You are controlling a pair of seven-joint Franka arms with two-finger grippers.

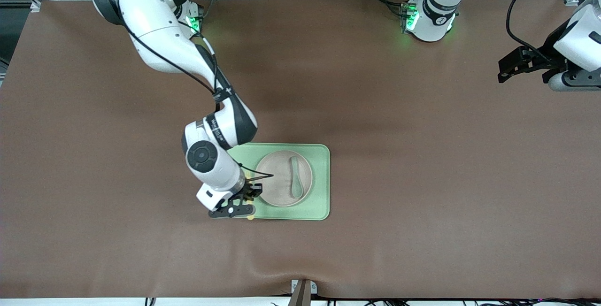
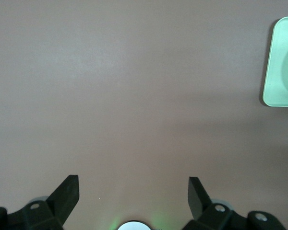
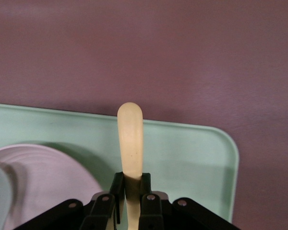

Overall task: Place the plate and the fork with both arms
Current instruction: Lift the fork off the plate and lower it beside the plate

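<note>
Right gripper (image 1: 244, 202): clamped on fork (image 3: 130, 139), over tray (image 1: 319, 179) corner beside plate (image 1: 277, 174). Left gripper (image 2: 133, 191): fingers apart, empty, waiting over table (image 1: 422, 156).

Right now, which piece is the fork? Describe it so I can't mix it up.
Find the green tray mid-table, with the plate on it. At the tray's corner nearest the camera, toward the right arm's end, the right gripper is shut on the fork. It is pale yellow; the spoon lying on the plate is grey-green.
</note>
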